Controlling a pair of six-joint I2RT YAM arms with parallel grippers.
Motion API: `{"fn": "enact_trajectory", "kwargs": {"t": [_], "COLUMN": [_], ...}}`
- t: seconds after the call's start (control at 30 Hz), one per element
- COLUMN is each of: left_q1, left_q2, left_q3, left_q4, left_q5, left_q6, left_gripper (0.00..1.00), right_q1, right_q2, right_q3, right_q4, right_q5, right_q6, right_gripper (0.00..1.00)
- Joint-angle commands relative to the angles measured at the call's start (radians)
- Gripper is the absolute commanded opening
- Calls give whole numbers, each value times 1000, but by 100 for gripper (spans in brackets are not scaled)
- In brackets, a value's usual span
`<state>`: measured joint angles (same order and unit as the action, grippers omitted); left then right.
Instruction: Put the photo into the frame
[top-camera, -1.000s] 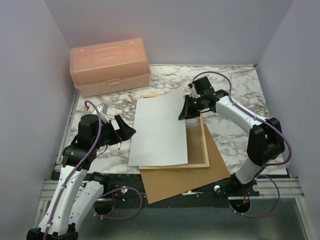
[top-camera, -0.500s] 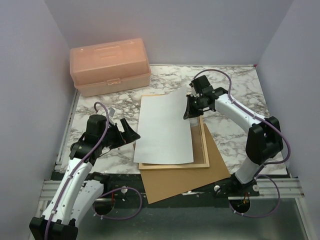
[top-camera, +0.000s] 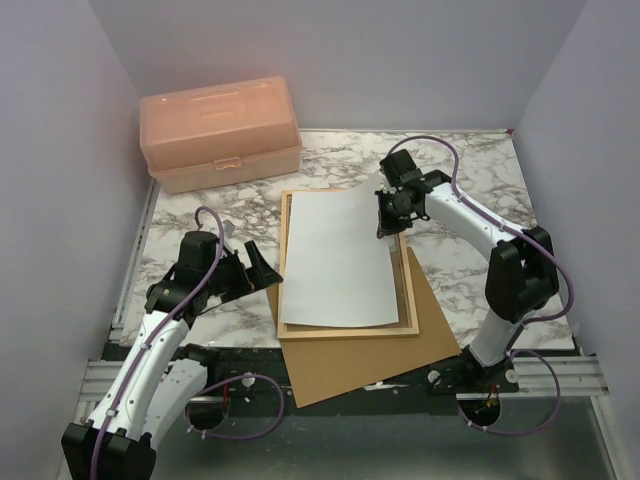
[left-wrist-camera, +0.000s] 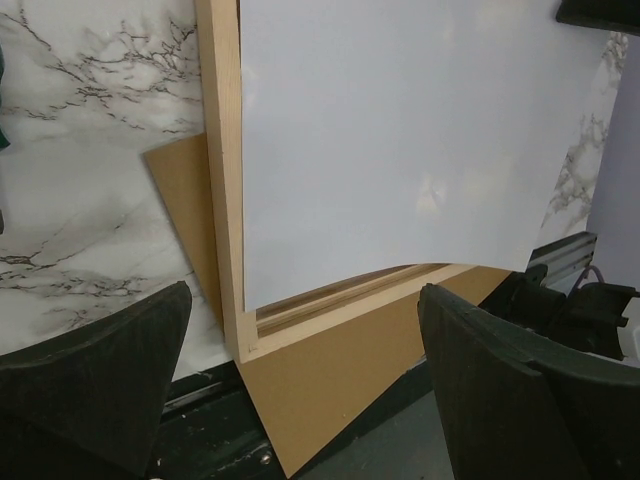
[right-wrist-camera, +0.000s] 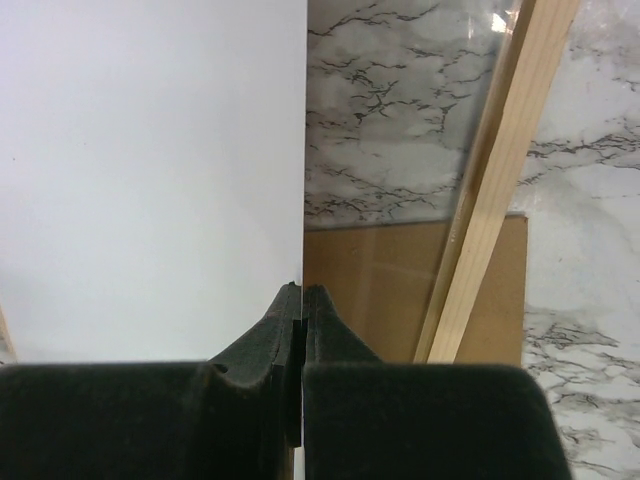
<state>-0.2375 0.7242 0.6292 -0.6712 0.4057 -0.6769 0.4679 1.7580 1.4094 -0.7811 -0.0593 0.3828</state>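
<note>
The right jaws are clenched on the right edge of the photo (top-camera: 335, 260), close to its far corner, pinching the thin sheet flat between them. The left jaws are released, spread wide and grasping nothing, hovering just beside the near-left corner of the frame (top-camera: 281, 300).

The photo lies white side up over the frame. Its left edge runs along the inside of the left bar, and its right edge stops short of the right bar. Its near edge bows up off the near bar rather than lying flat. The frame rests on the desk (top-camera: 470, 180), partly over a brown board (top-camera: 370, 365).

To seat it well, I judge the right arm should lower the sheet gently and square it to the bars before letting go. The open left jaws could press the lifted near edge down. Dragging or pushing hard would likely buckle so floppy a sheet.
</note>
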Motion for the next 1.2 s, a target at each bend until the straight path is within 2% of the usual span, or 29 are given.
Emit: {"fn": "enact_trajectory", "kwargs": {"t": [0.0,0.33,0.67,1.17], "left_q1": [4,4,4,4], "left_q2": [1,-13,1,14], "left_q3": [-11,-16,-13,-7], "left_q4": [27,24,21,17], "left_q5": [36,44,48,43], "left_q6": [14,19,21,24], "left_gripper": [99,98,99,98], "right_q1": [1,1,1,1], "right_q2": [23,66,135,110], "right_q3": [34,74,145,61], "right_q4": [-32,-24,-108,-103], "right_q5": [53,10,-1,-28], "right_q6": [-36,-76,-128,-160], "right_gripper": [1,1,1,1]}}
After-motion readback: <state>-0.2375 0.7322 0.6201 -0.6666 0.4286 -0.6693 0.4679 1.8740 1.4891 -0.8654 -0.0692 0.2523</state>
